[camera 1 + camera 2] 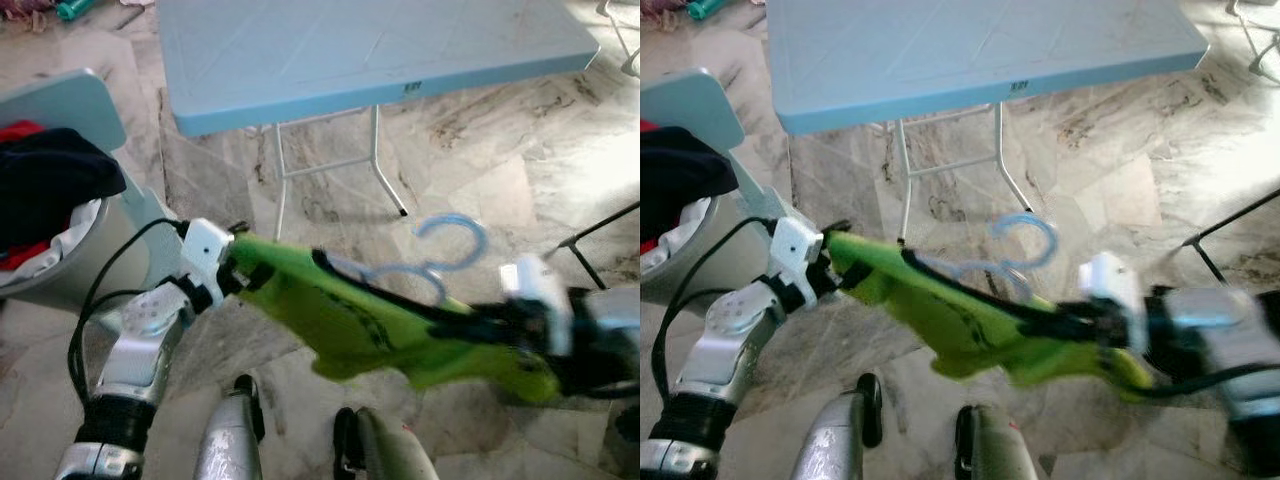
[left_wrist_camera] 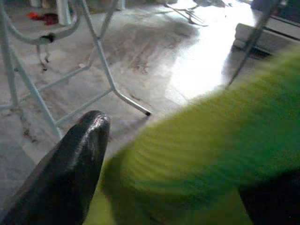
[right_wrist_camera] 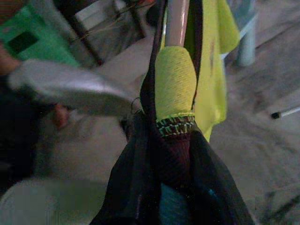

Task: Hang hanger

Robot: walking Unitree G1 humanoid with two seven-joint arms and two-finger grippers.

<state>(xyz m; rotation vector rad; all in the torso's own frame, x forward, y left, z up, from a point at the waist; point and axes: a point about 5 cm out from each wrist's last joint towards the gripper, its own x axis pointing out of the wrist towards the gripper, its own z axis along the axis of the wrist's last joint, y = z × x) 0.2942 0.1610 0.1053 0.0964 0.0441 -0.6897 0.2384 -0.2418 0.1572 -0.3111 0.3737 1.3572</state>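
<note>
silver legs (image 1: 232, 440) of the robot rise at the lower edge of the head views, nearest of all. beyond them a marble floor (image 1: 480, 160) spreads under everything, grey-veined and sunlit toward the right. on it stands a light blue folding table (image 1: 370, 45) on thin white legs, well beyond the arms. to the robot's left sits a pale laundry basket (image 1: 70, 255) with dark and red clothes (image 1: 50, 185) heaped in it, beside a light blue chair back. thin dark metal legs (image 1: 595, 240) of some stand cross the floor at the right.

a lime green garment (image 1: 350, 320) with black trim stretches between the two arms, slanting down from the left one to the right one, held off the floor. a pale blue hanger (image 1: 440, 255) is with it: its hook curls up above the cloth near the middle, and its looped shoulder lies against the top edge of the garment, partly blurred.

left gripper (image 1: 238, 268) is open around the upper corner of the garment; in the left wrist view a black finger (image 2: 70, 168) lies right against the green cloth. right gripper (image 1: 1065, 322) is blurred in the head views, but in its wrist view the black fingers (image 3: 140, 187) are pressed together around bunched green and black fabric and a pale bar of the hanger (image 3: 177, 21) running up from them.
</note>
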